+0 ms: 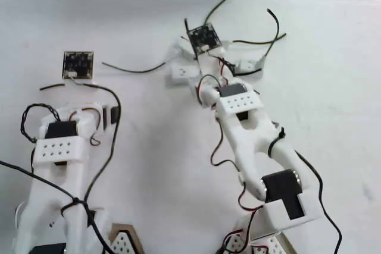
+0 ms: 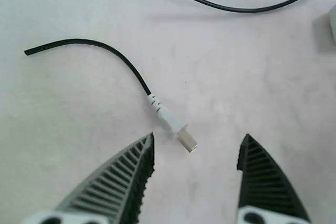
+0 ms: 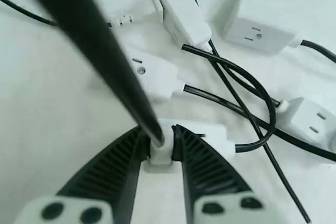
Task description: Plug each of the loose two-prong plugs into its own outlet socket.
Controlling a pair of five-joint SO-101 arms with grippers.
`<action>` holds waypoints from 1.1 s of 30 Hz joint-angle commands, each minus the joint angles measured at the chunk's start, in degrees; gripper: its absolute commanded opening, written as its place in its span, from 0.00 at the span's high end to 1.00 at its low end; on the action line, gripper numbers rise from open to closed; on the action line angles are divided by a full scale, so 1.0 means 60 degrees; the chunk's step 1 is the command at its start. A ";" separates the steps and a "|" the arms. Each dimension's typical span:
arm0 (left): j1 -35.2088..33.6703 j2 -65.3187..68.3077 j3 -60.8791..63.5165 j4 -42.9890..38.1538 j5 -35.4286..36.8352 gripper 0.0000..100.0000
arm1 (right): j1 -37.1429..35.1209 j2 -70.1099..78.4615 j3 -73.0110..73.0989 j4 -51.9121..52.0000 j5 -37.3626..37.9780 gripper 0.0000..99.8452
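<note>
R pincer [image 3: 160, 142] clamped on white plug [image 3: 157, 159], black cord [image 3: 89, 40] running off it. Sockets [image 3: 257, 32] just beyond on surface [image 3: 52, 103]. L pincer [image 2: 198, 137] spread wide, holding nothing; loose plug [image 2: 169, 120] lies flat betw. its tips.

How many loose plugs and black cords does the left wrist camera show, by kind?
Two-prong plug: 1, lying on the table between the open fingers of the left gripper
Black cords: 2, one on that plug, one farther off
Total: 3
</note>
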 commanded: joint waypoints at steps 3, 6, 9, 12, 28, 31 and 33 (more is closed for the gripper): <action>-0.0095 -0.0286 -0.0029 -0.0117 0.0103 0.74 | 0.0125 -0.0022 -0.0440 0.0828 0.0029 0.97; -0.0066 -0.0271 -0.0029 -0.0103 0.0103 0.74 | 0.0139 -0.0095 -0.0601 0.1487 0.0015 0.86; -0.0066 -0.0271 -0.0088 -0.0103 0.0103 0.74 | 0.0139 -0.0110 -0.1304 0.2791 0.0000 0.78; -0.0066 -0.0286 -0.0278 -0.0117 0.0029 0.72 | 0.0139 -0.0432 -0.2476 0.4432 -0.0015 0.77; 0.2777 0.0242 -0.3619 0.2212 -0.3560 0.69 | 0.1692 -0.3714 -0.0264 0.5780 -0.0015 0.77; 0.2996 0.1795 -0.4630 0.2168 -0.3736 0.69 | 0.2469 -0.3714 0.0659 0.4711 -0.0015 0.77; 0.3114 0.3245 -0.5700 0.2212 -0.3736 0.69 | 0.2791 -0.3714 0.1216 0.4007 -0.0029 0.77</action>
